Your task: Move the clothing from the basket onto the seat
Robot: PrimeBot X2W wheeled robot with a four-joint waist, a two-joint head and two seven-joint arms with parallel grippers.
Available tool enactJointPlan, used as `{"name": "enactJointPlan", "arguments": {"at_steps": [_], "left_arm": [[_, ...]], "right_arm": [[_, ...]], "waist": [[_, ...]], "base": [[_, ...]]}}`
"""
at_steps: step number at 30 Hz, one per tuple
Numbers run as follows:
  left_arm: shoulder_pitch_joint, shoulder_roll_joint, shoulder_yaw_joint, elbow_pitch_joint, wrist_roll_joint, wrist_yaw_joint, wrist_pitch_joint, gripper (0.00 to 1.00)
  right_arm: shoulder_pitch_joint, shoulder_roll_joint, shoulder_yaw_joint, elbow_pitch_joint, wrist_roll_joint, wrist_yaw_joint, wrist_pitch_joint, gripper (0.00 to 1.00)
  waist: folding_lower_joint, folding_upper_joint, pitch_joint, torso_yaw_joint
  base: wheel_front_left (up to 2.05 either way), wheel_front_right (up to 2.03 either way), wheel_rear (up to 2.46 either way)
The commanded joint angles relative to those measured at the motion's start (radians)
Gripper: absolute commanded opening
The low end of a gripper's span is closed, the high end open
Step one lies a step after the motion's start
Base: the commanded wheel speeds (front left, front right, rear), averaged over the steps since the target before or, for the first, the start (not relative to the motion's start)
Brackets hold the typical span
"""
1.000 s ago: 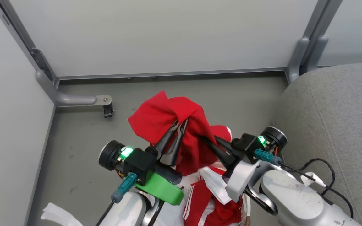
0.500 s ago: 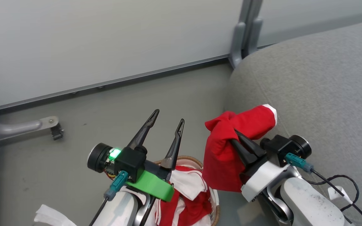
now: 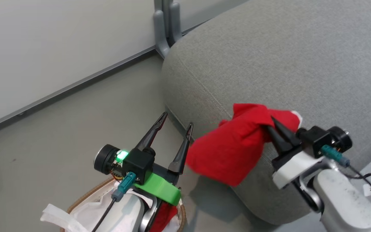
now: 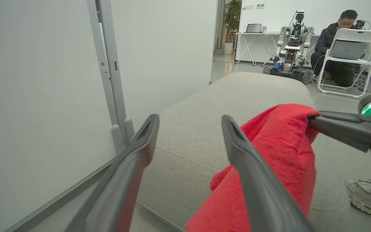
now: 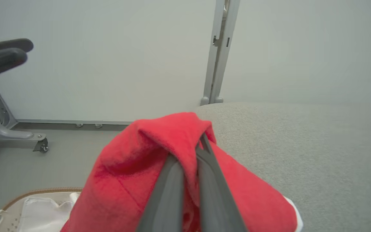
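My right claw (image 3: pixel 273 121) clamps the soft, limp garment (image 3: pixel 233 145) by a bunched fold over the edge of the seat (image 3: pixel 269 58); left claw (image 3: pixel 178 118) gapes empty.

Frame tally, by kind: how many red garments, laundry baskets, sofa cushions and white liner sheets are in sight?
Laundry basket: 1
Red garments: 2 (plain red garment held by right gripper; red cloth in the laundry basket)
Grey sofa cushion: 1
White liner sheet: 1
Total: 5
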State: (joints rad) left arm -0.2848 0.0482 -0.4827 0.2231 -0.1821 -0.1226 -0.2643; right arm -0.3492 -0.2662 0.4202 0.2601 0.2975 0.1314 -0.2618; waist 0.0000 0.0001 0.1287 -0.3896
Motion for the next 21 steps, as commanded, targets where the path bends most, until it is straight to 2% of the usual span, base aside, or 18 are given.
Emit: {"name": "enactJointPlan", "arguments": {"at_steps": [1, 10, 21], "left_arm": [[-0.022, 0.006, -0.001, 0.009, 0.004, -0.001, 0.0, 1.0], [-0.09, 0.006, -0.015, 0.05, 0.042, -0.008, 0.0, 1.0], [-0.213, 0.009, -0.046, 0.049, 0.089, -0.008, 0.0, 1.0]], "right_arm": [[-0.039, -0.008, -0.028, 0.005, -0.012, -0.001, -0.005, 0.0], [-0.27, -0.087, -0.238, 0.072, -0.1, -0.001, -0.005, 0.0], [-0.552, -0.143, -0.414, 0.278, -0.229, -0.001, -0.005, 0.0]], "waist": [[0.0, -0.0001, 0.076, -0.067], [0.0, -0.0001, 0.233, 0.017], [0.0, -0.0001, 0.451, 0.138]], "base": [[0.0, 0.0, 0.0], [0.0, 0.0, 0.0], [0.0, 0.0, 0.0]]}}
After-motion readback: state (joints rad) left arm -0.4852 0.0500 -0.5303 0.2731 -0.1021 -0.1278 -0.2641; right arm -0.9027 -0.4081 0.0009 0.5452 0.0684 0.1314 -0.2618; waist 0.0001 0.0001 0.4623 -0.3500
